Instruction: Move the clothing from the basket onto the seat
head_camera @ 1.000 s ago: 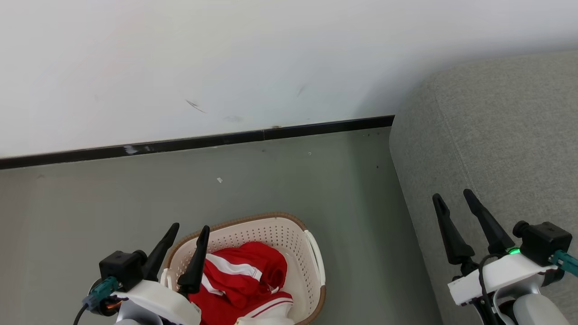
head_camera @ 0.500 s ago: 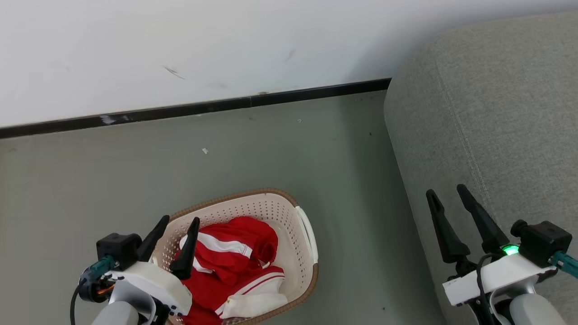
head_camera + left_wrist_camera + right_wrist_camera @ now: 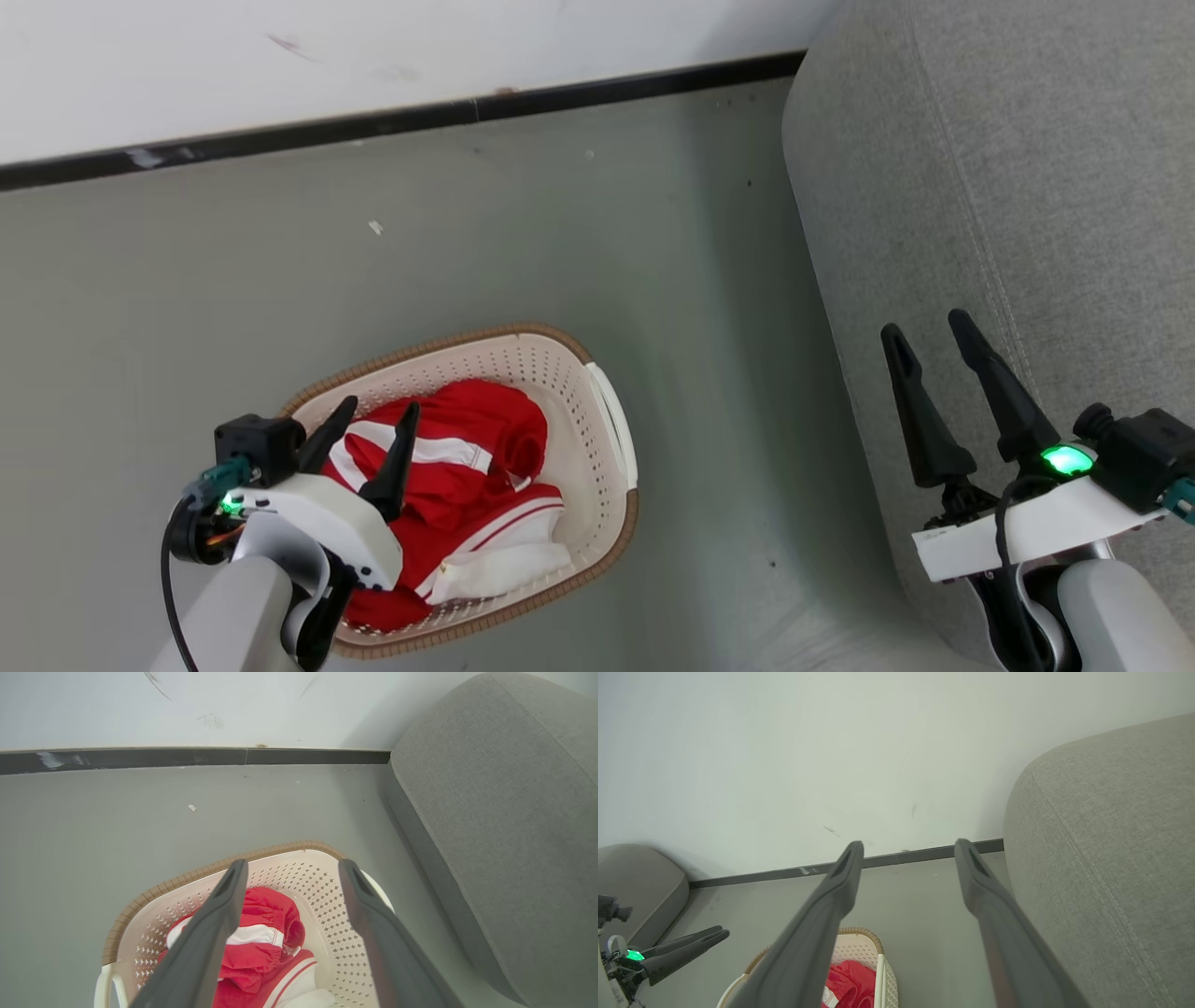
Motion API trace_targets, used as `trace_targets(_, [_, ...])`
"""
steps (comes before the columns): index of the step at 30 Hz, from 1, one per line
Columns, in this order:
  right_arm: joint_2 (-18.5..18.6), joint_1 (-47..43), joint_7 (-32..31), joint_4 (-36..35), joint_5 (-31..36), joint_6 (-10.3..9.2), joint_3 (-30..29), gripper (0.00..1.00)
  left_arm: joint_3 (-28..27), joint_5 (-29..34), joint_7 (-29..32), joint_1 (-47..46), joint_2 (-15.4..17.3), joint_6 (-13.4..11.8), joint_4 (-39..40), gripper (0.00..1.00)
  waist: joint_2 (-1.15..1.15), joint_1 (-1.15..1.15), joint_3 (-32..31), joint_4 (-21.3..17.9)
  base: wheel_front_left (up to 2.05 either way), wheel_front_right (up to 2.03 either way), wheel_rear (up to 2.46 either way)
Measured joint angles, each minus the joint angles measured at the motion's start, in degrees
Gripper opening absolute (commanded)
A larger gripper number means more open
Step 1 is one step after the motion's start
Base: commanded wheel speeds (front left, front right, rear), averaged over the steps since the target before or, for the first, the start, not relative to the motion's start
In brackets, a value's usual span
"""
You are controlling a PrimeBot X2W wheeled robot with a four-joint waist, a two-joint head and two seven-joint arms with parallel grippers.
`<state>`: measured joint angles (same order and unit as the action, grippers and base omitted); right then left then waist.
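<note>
Red clothing (image 3: 467,467) with white stripes lies bunched in the cream basket (image 3: 611,439) on the floor; the same clothing (image 3: 271,942) and basket (image 3: 322,882) show in the left wrist view, and the clothing (image 3: 852,984) in the basket (image 3: 871,947) in the right wrist view. My left gripper (image 3: 378,411) hangs open over the left part of the heap, nothing between its fingers. The grey seat (image 3: 1008,168) rises at the right, also seen as the seat (image 3: 504,812) and seat (image 3: 1111,858). My right gripper (image 3: 924,327) stands open in front of the sofa arm, empty.
A white wall (image 3: 280,56) with a black skirting strip (image 3: 420,117) runs along the far side. Grey floor (image 3: 467,243) lies between basket, wall and sofa. Another grey cushioned piece (image 3: 640,877) stands at the far left in the right wrist view.
The head camera has tilted down, so the whole picture has shifted up. My left gripper has come further over the clothing. Both grippers stay open.
</note>
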<state>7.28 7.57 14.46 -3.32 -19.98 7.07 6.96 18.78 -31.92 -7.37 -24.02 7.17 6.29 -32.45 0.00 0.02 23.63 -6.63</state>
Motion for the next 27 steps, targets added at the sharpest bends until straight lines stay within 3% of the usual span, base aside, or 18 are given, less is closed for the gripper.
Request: trace_targets(27, [-2.2, 7.7, 0.2, -5.4, 2.4, 0.0, 1.3, 1.0, -0.3, 0.3, 4.9, -13.5, 1.3, 0.0, -14.0, 1.0, 0.0, 0.0, 15.6, -4.9, 0.0, 0.0, 0.0])
